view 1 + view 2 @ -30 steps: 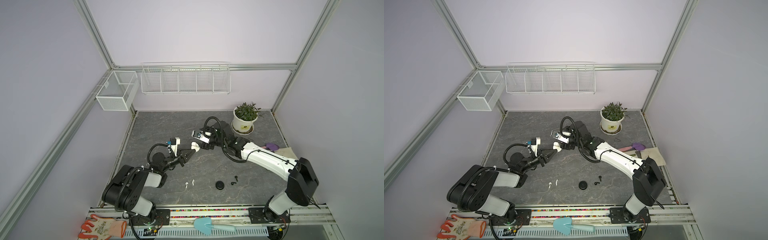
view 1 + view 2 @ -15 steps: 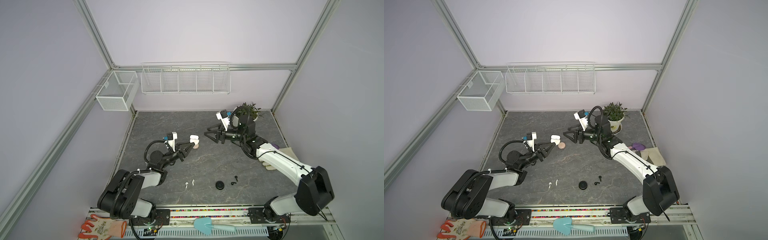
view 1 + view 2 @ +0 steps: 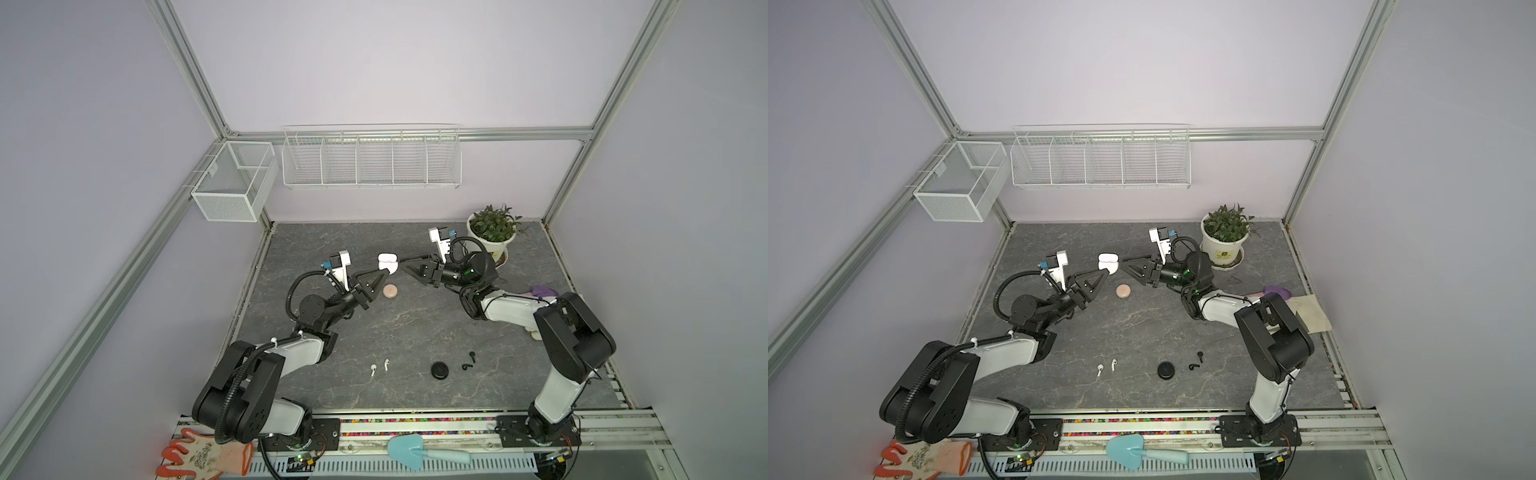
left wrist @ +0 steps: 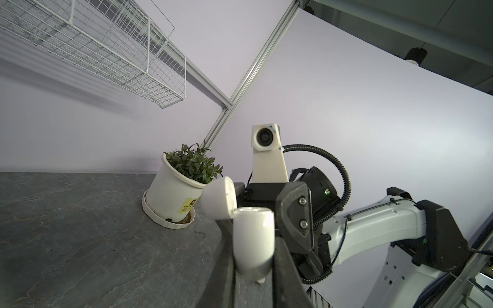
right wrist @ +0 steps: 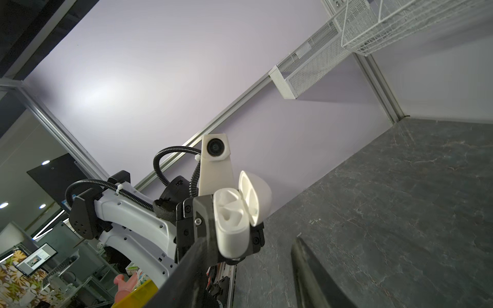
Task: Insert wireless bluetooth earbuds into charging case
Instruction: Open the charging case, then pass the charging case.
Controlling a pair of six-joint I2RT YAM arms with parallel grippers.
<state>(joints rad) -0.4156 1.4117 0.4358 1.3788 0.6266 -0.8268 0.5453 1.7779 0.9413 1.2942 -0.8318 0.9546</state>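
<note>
Both top views: the left gripper (image 3: 384,271) is clamping the white case (image 3: 387,259) (image 3: 1108,261), lid flipped up, in the air well left of the plant pot (image 3: 491,245). The right gripper (image 3: 406,266) is hanging between pot and case, jaws partly apart, gripping nothing. White earbuds (image 3: 387,364) and black earbuds (image 3: 466,367) are lying on the table, well apart from the pot, toward the arm bases.

Left wrist cam: fingers (image 4: 280,272) are squeezing the case (image 4: 253,240), with the pot (image 4: 170,197) behind it.

Right wrist cam: its fingers (image 5: 314,274) are sitting apart, and the case (image 5: 229,226) is showing its open top.
</note>
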